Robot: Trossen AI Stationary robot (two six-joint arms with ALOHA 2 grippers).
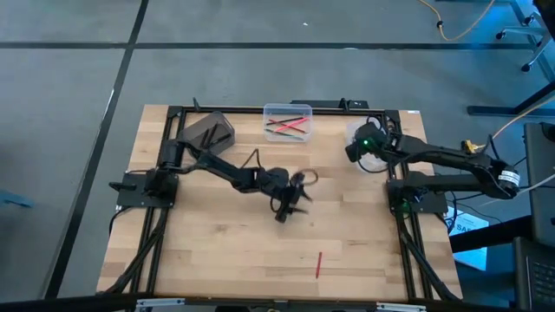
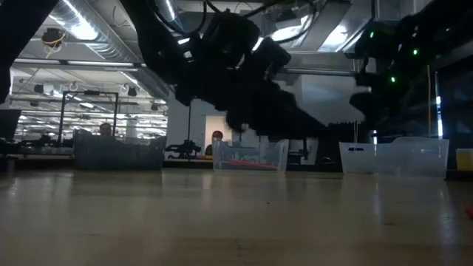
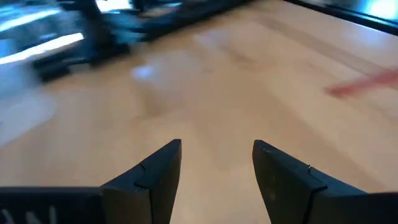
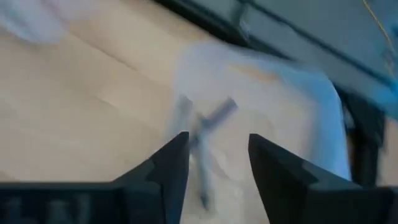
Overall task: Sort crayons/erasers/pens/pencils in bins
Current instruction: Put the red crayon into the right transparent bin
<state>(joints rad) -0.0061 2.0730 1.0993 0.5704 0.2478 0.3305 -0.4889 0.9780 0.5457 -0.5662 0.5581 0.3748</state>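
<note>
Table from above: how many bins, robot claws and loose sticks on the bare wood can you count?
Bins: 3 (dark grey bin, clear bin, whitish bin)
Grippers: 2 (left gripper, right gripper)
Loose sticks: 1 (red stick)
Total: 6

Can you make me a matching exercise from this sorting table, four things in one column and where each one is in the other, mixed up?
Things:
1. red stick
2. clear bin
3. dark grey bin
4. left gripper

Places:
A. open above mid-table, holding nothing
B. far edge, middle, red sticks inside
C. alone on the bare wood near the front edge
D. far left corner

Pairs: 1-C, 2-B, 3-D, 4-A
</note>
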